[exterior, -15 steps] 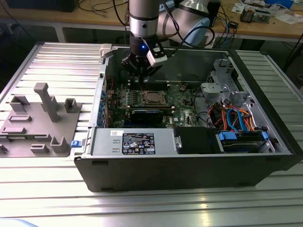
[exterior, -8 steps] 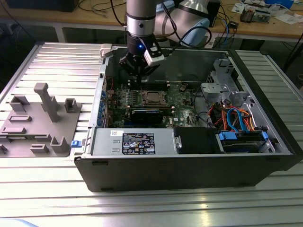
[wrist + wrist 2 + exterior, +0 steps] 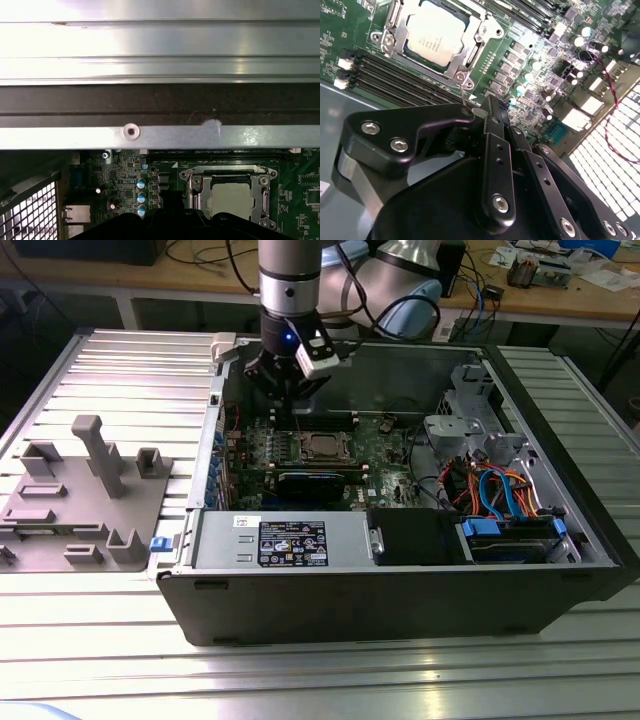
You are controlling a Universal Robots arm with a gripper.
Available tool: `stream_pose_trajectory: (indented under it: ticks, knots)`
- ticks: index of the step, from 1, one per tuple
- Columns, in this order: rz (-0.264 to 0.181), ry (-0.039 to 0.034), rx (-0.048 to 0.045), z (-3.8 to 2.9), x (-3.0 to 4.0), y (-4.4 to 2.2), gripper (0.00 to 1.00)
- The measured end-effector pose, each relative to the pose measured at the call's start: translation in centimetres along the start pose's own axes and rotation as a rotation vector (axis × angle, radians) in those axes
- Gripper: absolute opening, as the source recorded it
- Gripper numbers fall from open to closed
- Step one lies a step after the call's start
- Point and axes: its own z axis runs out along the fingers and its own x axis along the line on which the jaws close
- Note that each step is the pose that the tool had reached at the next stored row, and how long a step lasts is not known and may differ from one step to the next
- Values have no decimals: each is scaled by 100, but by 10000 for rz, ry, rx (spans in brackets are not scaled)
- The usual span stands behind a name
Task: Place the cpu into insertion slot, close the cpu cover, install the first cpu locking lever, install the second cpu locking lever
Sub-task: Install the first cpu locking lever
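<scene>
Exterior view: a ribbed metal surface is carrying an open PC case, with a grey fixture lying at the exterior view's left and a cluttered bench running behind. The arm is hanging into the case's rear, its pincer sitting just above the green board, beside the slot. The cpu is lying seated in the slot, silvery top up.

Second wrist view: the pincer is showing black fingers pressed together, nothing between them, tip hovering near the corner of the slot. The cpu is sitting flat inside. The cover is lying down around it, framing the chip. Memory slots are running just beside.

First wrist view: the case wall is crossing the frame, with the cpu and cover lying below it on the board.
</scene>
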Motion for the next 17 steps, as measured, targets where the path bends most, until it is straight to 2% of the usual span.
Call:
stream_pose_trajectory:
  ticks: [3, 7, 12, 15, 16, 17]
  knots:
    - [0, -9, -8, -19, 20, -1, 11]
    - [-2, -12, -92, -38, 43, 0, 11]
    - [-5, -21, -139, -86, 62, 1, 11]
    - [-4, -20, -319, -88, 63, 6, 11]
    - [-6, -19, -446, -89, 62, 11, 11]
    - [-12, -20, -510, -88, 62, 20, 11]
